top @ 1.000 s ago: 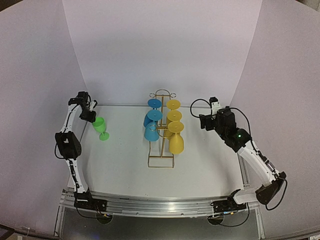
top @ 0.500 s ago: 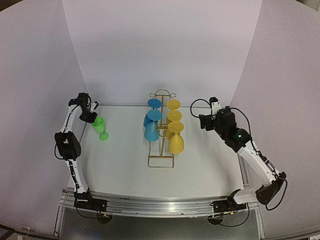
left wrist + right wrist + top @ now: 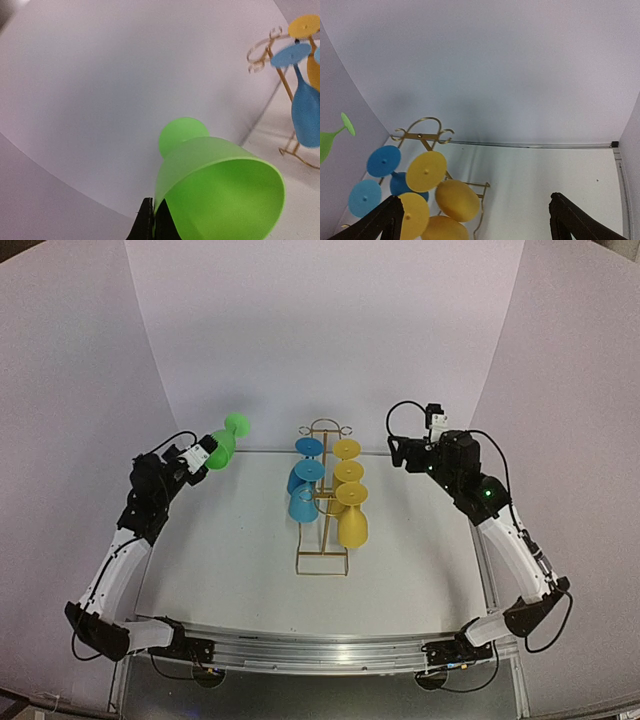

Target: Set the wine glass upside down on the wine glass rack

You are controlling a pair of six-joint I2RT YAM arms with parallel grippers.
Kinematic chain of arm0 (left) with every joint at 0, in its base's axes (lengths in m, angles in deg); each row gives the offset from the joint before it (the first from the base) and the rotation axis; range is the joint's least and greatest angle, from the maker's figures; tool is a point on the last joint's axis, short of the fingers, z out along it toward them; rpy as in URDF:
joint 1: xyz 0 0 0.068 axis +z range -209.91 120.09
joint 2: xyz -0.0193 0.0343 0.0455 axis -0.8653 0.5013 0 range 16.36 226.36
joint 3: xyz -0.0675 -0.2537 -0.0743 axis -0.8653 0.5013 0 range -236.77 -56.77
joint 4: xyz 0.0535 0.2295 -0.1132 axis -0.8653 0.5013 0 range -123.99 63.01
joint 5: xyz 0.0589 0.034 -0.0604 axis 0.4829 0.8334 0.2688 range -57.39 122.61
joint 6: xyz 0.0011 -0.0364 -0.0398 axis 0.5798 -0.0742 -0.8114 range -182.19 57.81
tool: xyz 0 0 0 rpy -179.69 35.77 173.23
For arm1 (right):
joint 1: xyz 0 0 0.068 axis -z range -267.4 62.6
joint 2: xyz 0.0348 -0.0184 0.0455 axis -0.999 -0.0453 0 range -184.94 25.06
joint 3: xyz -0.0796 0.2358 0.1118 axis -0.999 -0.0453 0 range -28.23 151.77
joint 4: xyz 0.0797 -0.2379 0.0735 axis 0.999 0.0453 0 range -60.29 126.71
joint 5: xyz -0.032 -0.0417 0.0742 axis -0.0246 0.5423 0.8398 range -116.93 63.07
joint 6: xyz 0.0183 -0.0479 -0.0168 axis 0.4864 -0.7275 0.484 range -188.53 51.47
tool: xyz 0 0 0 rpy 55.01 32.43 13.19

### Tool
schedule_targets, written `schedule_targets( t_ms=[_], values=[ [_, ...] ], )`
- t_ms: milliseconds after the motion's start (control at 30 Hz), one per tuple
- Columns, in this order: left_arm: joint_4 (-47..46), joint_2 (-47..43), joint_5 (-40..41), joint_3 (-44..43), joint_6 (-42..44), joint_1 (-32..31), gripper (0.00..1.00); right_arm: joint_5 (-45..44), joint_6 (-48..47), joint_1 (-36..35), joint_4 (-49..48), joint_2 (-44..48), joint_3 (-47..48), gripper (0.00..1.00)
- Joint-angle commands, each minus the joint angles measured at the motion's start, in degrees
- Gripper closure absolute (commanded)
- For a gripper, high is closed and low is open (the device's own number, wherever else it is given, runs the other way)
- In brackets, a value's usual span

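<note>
Left of the rack point(image 3: 322, 571), aloft | left tool point(image 3: 202, 454) clenched on the glass point(image 3: 222, 446), foot tipped up | right tool point(image 3: 398, 452) spread, empty | advice: finish inverting, slide stem into a free loop, clear of blue glasses point(image 3: 303, 502).

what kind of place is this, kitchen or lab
Probably a robot lab test cell, not a kitchen: plain white backdrop walls box in a white table, the left arm and right arm are bolted to a metal rail, and coloured glasses hang on a gold wire rack.
</note>
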Motion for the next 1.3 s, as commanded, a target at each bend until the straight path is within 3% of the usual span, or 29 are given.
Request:
schedule_targets(
  t_ms=[0,133,233,333,467,600,733,833,900,1000,1167,1267],
  values=[
    [-29.0,-0.8,1.8,7.0,17.4,-6.4,1.0,7.4,3.3,-5.1,-0.9,-6.6,10.9,0.06],
    [-37.9,-3.3,-1.7,13.6,28.6,-12.5,1.0,10.8,-11.9,-13.3,-2.6,-12.5,19.7,0.09],
    [-38.6,-5.4,-3.5,16.3,32.6,-16.4,1.0,11.7,-27.5,-18.1,-6.2,-15.2,20.6,0.09],
    [-38.6,-6.5,-3.7,17.6,35.3,-19.6,1.0,12.3,-34.7,-19.1,-9.8,-16.9,20.5,0.13],
    [-37.4,-8.2,-4.7,19.4,37.7,-22.9,1.0,9.5,-39.3,-19.2,-10.7,-19.7,23.0,0.28],
    [-35.7,-9.7,-5.9,20.7,39.0,-24.6,1.0,7.1,-41.9,-19.2,-11.1,-21.5,24.9,0.3],
    [-35.3,-10.3,-6.9,21.4,40.1,-25.6,1.0,4.8,-44.2,-19.2,-11.2,-23.0,26.0,0.4],
    [-34.9,-10.2,-6.9,21.1,40.1,-25.8,1.0,4.6,-45.5,-19.2,-11.2,-23.7,26.1,0.42],
    [-34.6,-10.3,-6.9,21.1,40.1,-25.9,1.0,5.3,-45.5,-19.2,-11.2,-24.0,26.2,0.5],
    [-34.6,-10.2,-6.9,21.0,40.2,-26.0,1.0,5.2,-45.5,-19.1,-11.2,-24.4,26.6,0.71],
    [-33.8,-10.6,-6.5,21.0,40.1,-26.0,1.0,4.8,-45.5,-19.2,-11.2,-24.5,26.9,0.97],
    [-33.4,-10.7,-6.3,21.0,39.8,-26.0,1.0,4.5,-45.7,-19.2,-11.2,-24.6,27.2,1.0]
  ],
)
